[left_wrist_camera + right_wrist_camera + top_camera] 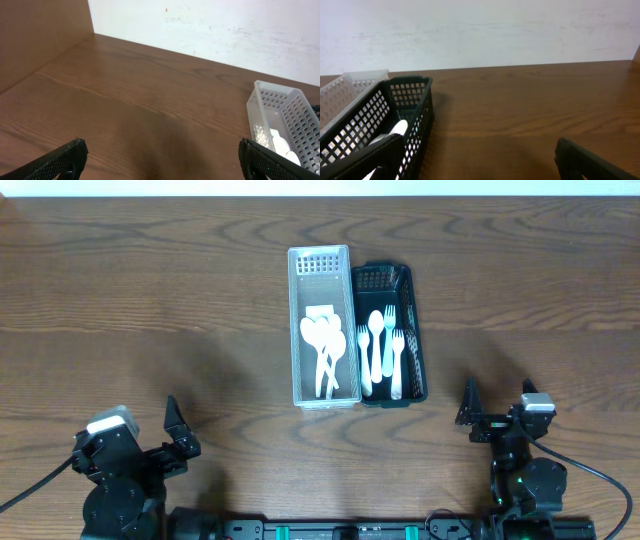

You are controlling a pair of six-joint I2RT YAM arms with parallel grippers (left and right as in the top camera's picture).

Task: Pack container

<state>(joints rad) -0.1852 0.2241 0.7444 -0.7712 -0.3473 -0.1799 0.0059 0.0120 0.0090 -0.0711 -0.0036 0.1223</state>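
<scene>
The left gripper [160,157] and right gripper [475,160] hover, fingers spread apart; beyond, a white slotted plastic basket [320,262] of white spoons [322,338] touches a black plastic basket [381,278] of white forks [396,355].

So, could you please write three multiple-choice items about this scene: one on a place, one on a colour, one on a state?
1. Where does the white basket stand?
A) directly beside the black basket, on its left
B) inside the black one
C) alone at the table's far edge

2. What colour is the cutlery in the baskets?
A) black
B) white
C) red

3. How are the left hand and the right hand?
A) both shut on spoons
B) one open, one shut
C) both open and empty

Answers: 1 A, the overhead view shows them side by side; 2 B, every piece is white; 3 C, each wrist view shows fingers spread with nothing between.
</scene>
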